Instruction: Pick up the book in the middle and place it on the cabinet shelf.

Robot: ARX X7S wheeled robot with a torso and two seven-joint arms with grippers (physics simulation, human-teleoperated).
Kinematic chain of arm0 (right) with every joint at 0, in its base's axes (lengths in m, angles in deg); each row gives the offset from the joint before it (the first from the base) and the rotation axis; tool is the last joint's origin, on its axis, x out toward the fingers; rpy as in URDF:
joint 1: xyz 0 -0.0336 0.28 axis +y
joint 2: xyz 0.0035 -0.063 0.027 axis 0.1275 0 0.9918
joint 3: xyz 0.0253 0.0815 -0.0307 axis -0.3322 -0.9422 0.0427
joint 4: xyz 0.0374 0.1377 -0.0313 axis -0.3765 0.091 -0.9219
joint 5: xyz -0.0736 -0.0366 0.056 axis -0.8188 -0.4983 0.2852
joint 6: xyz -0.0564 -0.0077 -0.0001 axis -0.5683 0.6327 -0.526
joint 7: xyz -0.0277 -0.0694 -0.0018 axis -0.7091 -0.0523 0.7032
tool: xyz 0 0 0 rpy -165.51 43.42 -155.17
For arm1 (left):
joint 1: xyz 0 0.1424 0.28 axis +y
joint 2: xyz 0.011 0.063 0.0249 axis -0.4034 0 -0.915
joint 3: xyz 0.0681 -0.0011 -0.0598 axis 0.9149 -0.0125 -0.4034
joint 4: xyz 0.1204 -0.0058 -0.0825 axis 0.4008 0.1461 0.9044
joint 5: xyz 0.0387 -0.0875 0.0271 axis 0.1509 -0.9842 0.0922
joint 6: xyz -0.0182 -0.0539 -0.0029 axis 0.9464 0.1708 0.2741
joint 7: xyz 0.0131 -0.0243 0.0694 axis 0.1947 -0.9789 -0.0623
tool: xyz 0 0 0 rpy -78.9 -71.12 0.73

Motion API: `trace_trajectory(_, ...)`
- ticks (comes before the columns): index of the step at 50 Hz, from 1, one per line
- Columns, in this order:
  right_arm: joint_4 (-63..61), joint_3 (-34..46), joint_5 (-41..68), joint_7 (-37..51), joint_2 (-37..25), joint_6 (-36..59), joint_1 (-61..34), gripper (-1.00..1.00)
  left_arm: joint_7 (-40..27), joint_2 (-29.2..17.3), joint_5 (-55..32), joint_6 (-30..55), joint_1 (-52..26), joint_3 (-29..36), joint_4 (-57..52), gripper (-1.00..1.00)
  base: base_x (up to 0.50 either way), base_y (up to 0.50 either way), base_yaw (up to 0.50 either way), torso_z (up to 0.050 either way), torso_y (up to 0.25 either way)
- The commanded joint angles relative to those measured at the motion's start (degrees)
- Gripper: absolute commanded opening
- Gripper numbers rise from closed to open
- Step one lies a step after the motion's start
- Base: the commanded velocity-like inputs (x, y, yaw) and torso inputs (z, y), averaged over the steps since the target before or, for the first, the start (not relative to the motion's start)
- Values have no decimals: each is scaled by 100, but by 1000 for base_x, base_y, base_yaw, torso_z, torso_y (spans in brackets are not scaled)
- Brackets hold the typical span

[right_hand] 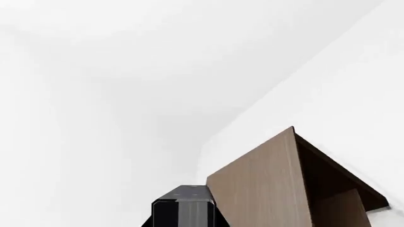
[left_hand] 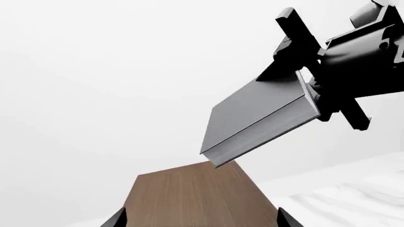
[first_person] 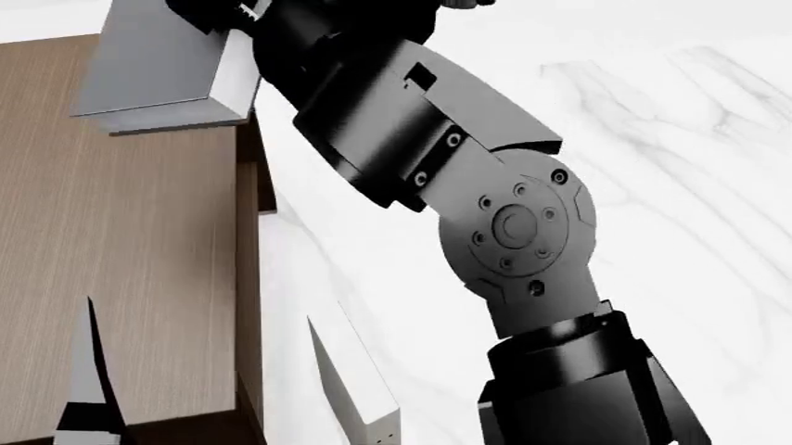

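Note:
The book (left_hand: 252, 118), plain grey with white page edges, is gripped at one end by my right gripper (left_hand: 296, 85), which is shut on it. It hangs tilted in the air above the far end of the brown wood-grain cabinet shelf top (left_hand: 196, 198). In the head view the book (first_person: 155, 65) is over the cabinet top's (first_person: 124, 260) far right corner. In the right wrist view the book (right_hand: 183, 208) shows end-on beside the cabinet (right_hand: 259, 189). My left gripper (left_hand: 200, 222) is open and empty, low over the near end of the cabinet top (first_person: 217, 380).
White marbled floor (first_person: 644, 139) lies right of the cabinet. My right arm's big elbow (first_person: 514, 227) fills the middle of the head view. The cabinet has a dark open recess below its top (right_hand: 328, 189). White walls stand behind.

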Motion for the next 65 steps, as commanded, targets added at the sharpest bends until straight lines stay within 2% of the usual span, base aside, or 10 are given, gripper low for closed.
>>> trace_trajectory(1,-22,401,616,-203,170,-4,-232,-100,290,118,-228,-137,26,-183,-36,100,0,0,0,0,0)
trace_trajectory(20,5,2075,1621,-537,167,-1145,-341,-100,250,92,-305,-178,86,-197,-53,100,0,0,0,0,1)
trace_trajectory(33,780,4202,3097,-1308,186,-2243,-958,-100,237,87,-449,-256,96,-335,22,100,0,0,0,0,2)
trace_trajectory(43,919,5417,3994,-1635,188,-2745,-1324,-100,209,79,-482,-262,82,-305,28,100,0,0,0,2,1)
trace_trajectory(57,891,6467,4877,-1768,191,-3196,-1647,-100,168,55,-556,-192,47,-348,-46,100,0,0,0,0,1)
trace_trajectory(65,858,6770,5126,-1722,191,-3363,-1734,-100,133,27,-580,-173,29,-320,-74,100,0,0,0,0,1)
